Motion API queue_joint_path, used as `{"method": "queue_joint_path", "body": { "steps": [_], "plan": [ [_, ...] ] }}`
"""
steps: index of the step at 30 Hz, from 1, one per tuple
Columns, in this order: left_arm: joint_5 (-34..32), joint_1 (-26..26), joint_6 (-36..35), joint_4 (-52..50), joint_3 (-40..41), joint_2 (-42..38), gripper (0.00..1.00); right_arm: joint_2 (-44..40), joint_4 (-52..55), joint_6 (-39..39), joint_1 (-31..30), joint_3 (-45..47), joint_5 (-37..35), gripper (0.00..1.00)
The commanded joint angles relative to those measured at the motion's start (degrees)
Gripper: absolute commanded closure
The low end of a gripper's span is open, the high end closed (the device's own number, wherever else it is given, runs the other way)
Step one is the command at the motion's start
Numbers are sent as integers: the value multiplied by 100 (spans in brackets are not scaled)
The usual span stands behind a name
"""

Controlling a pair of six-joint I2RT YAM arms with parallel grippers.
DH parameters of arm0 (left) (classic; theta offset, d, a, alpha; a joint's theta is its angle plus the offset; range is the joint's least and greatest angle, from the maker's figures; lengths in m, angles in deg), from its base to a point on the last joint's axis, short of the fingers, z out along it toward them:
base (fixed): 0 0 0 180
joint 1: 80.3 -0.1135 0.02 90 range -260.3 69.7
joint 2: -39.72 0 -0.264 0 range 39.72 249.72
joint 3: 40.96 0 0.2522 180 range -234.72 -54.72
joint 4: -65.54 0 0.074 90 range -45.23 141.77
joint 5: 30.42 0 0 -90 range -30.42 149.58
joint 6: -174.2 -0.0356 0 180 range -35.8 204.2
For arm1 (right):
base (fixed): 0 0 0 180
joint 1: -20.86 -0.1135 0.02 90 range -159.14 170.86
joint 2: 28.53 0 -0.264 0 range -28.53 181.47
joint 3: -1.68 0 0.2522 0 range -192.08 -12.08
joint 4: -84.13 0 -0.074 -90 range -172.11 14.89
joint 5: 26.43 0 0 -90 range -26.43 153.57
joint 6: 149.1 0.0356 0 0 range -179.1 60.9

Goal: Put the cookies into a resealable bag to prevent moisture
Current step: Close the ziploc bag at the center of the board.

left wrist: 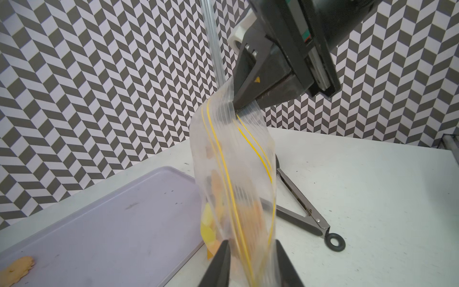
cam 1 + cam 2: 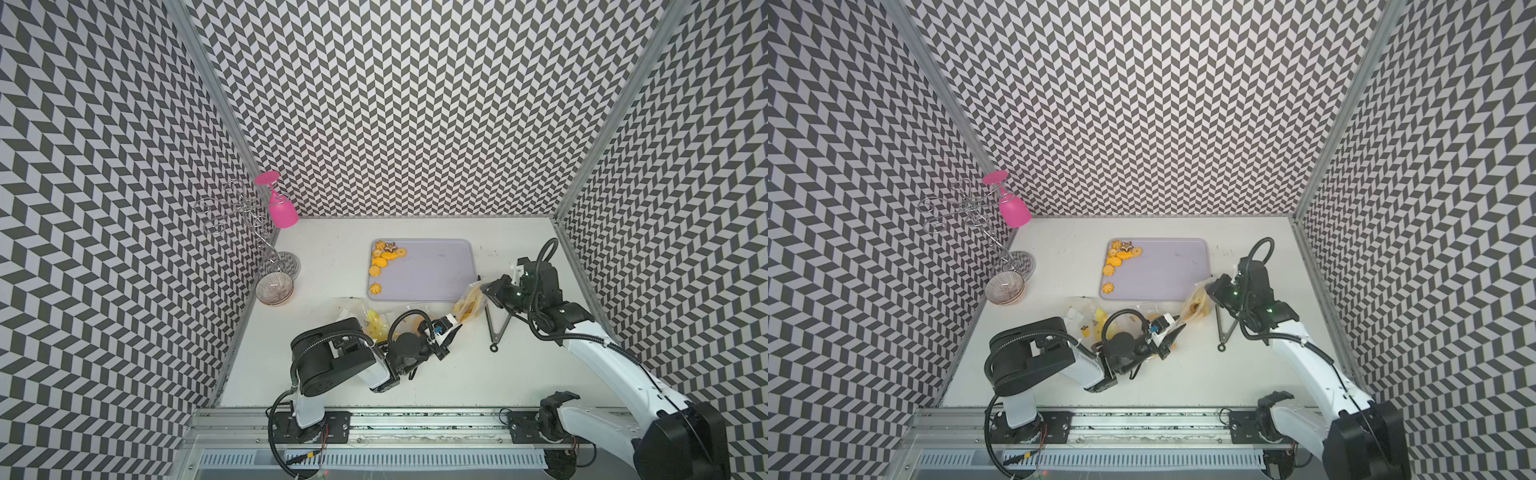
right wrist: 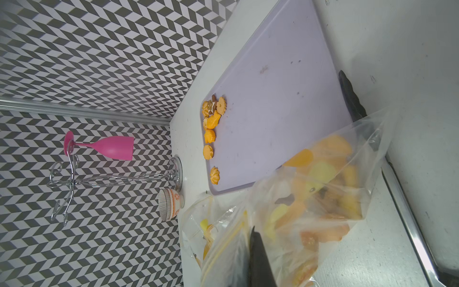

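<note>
Several orange cookies (image 2: 384, 257) (image 2: 1119, 255) (image 3: 210, 129) lie in the far left corner of the lilac tray (image 2: 432, 270) (image 2: 1163, 270) (image 1: 111, 223) (image 3: 273, 99). The clear resealable bag (image 2: 469, 305) (image 2: 1196, 305) (image 1: 236, 161) (image 3: 323, 186) hangs off the tray's near right corner, and orange and yellow prints show on it. My right gripper (image 2: 484, 291) (image 2: 1209, 286) (image 1: 236, 106) (image 3: 252, 231) is shut on the bag's zip edge. My left gripper (image 2: 455, 324) (image 2: 1181, 322) (image 1: 250, 246) straddles the same edge lower down. Its jaws are narrowed, with a gap left between them.
Black-tipped metal tongs (image 2: 496, 324) (image 2: 1225, 328) (image 1: 298, 211) lie right of the bag. Other clear bags with yellow prints (image 2: 370, 320) (image 2: 1088, 320) (image 3: 206, 223) lie beside my left arm. A patterned bowl (image 2: 274, 289) and a wire rack with a pink glass (image 2: 280, 203) stand far left.
</note>
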Motion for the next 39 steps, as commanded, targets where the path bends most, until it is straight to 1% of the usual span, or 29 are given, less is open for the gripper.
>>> {"method": "queue_joint_path", "body": {
  "steps": [1, 3, 6, 7, 9, 11, 13, 14, 15, 17, 18, 19, 20, 22, 24, 26, 28, 31, 33, 34, 35, 36, 37, 39],
  "plan": [
    [-43, -46, 50, 119, -86, -16, 78, -38, -151, -59, 41, -30, 34, 100],
    [-119, -57, 73, 76, -61, -117, 86, -51, -97, -110, 53, -74, 13, 100],
    [124, -239, 250, 126, 153, -401, 100, -133, 56, -306, 78, -232, -121, 100],
    [178, -337, 364, 41, 210, -543, 100, -188, 7, -474, 88, -274, -91, 100],
    [467, -564, 488, -658, 129, -869, 100, -322, -178, -996, 89, -316, 65, 100],
    [937, -761, 341, -1383, 58, -1219, 100, -513, -260, -1561, 90, -333, -6, 98],
    [1608, -1029, 209, -1960, 5, -1531, 100, -747, -265, -2083, 96, -294, -216, 92],
    [2005, -1201, 171, -2194, -20, -1657, 100, -897, -290, -2316, 91, -230, -377, 86],
    [2371, -1389, 149, -2402, -63, -1743, 100, -1025, -304, -2450, 96, -173, -591, 83],
    [3166, -1829, 54, -2946, -240, -1824, 100, -1319, -295, -2859, 97, -99, -923, 66],
    [3497, -2013, -25, -3170, -335, -1816, 100, -1418, -289, -3037, 97, -81, -1041, 54],
    [3823, -2194, -123, -3384, -447, -1791, 100, -1551, -287, -3199, 97, -63, -1161, 47],
    [4110, -2363, -218, -3608, -568, -1767, 100, -1676, -287, -3379, 94, -57, -1238, 42],
    [4551, -2613, -470, -4044, -832, -1729, 100, -1874, -313, -3774, 97, -24, -1344, 40],
    [4814, -2812, -718, -4511, -1107, -1697, 100, -2077, -355, -4180, 94, 81, -1483, 38],
    [5063, -2988, -1039, -4956, -1373, -1662, 100, -2239, -503, -4531, 98, 354, -1486, 40],
    [5289, -3212, -1154, -5152, -1600, -1596, 100, -2386, -651, -4464, 91, 575, -1536, 41],
    [6020, -3557, -1145, -5302, -1951, -1383, 100, -2370, -343, -4497, 96, 474, -1189, 39],
    [6250, -3637, -1206, -5432, -2128, -1238, 100, -2337, -51, -4637, 94, 386, -817, 39],
    [6256, -3639, -1289, -5560, -2203, -1190, 100, -2314, 70, -4853, 91, 400, -415, 34],
    [6264, -3648, -1324, -5610, -2241, -1146, 100, -2290, 161, -5011, 92, 423, -69, 26],
    [6316, -3654, -1339, -5622, -2263, -1103, 100, -2272, 99, -5053, 83, 481, 213, 14],
    [6385, -3673, -1339, -5622, -2282, -1070, 100, -2267, 38, -5008, 73, 512, 349, 14],
    [6463, -3689, -1289, -5608, -2306, -1015, 100, -2196, -71, -5053, 77, 509, 837, 14]
  ]
}}
